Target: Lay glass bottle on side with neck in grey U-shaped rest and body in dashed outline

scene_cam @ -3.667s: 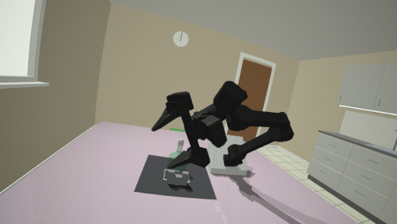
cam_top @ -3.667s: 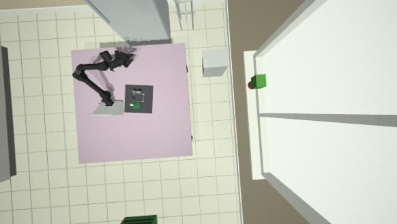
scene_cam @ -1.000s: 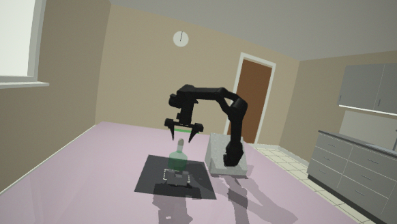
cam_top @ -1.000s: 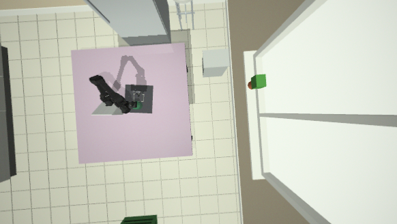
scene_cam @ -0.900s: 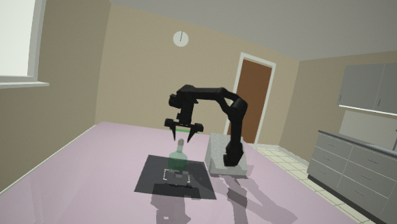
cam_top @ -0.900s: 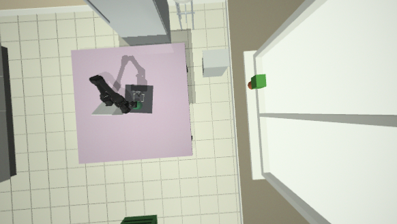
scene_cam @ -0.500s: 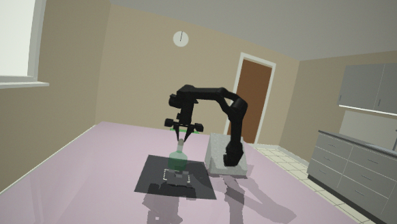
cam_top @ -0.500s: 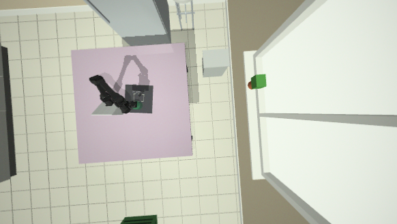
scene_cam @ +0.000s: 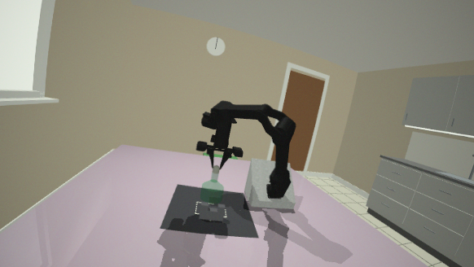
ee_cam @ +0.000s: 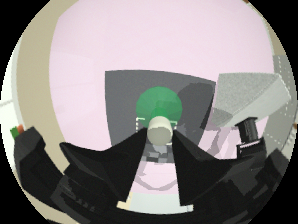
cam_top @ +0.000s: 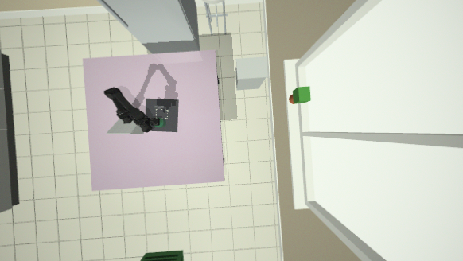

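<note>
Claw (scene_cam: 217,166) (ee_cam: 160,132) pinched on the bottle's top, as I see it from above. Below, the green bottle (cam_top: 161,122) (scene_cam: 212,191) (ee_cam: 159,106) stands upright on the dark mat (cam_top: 171,126) (scene_cam: 179,199) (ee_cam: 120,90), beside the dashed outline (cam_top: 161,108) (scene_cam: 196,208) (ee_cam: 137,125). Beyond the mat spreads the pink table (cam_top: 159,159) (scene_cam: 122,171) (ee_cam: 160,40); farther off, I see a wall.

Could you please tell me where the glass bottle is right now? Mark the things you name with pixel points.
In the exterior view, the glass bottle (cam_top: 161,122) (scene_cam: 212,192) (ee_cam: 159,102) stands upright on the dark mat (cam_top: 171,126) (scene_cam: 175,212) (ee_cam: 117,95), behind the dashed outline (cam_top: 161,108) (scene_cam: 196,208) (ee_cam: 137,125).
</note>
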Robot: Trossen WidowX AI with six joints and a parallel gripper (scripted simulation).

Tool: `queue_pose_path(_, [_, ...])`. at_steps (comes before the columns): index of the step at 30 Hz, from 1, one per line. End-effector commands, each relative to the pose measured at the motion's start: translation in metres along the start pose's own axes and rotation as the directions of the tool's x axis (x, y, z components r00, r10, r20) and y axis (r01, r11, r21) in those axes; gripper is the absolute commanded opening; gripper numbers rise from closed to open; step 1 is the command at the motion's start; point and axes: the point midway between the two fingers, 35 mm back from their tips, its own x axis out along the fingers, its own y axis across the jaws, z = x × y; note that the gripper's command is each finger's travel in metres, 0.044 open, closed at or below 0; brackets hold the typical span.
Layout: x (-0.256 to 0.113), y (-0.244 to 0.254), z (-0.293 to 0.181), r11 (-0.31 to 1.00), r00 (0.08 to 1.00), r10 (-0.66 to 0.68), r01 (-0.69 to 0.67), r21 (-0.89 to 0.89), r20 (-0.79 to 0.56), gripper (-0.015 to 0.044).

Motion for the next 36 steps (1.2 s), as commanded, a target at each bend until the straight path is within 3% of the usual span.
queue_pose_path(1, [-0.001, 0.0, -0.002, 1.0, 1.0, 0.0, 0.0, 0.0, 0.0, 0.0117])
queue_pose_path(36, [-0.008, 0.001, -0.038, 1.0, 0.999, -0.017, 0.017, -0.001, 0.049, 0.0117])
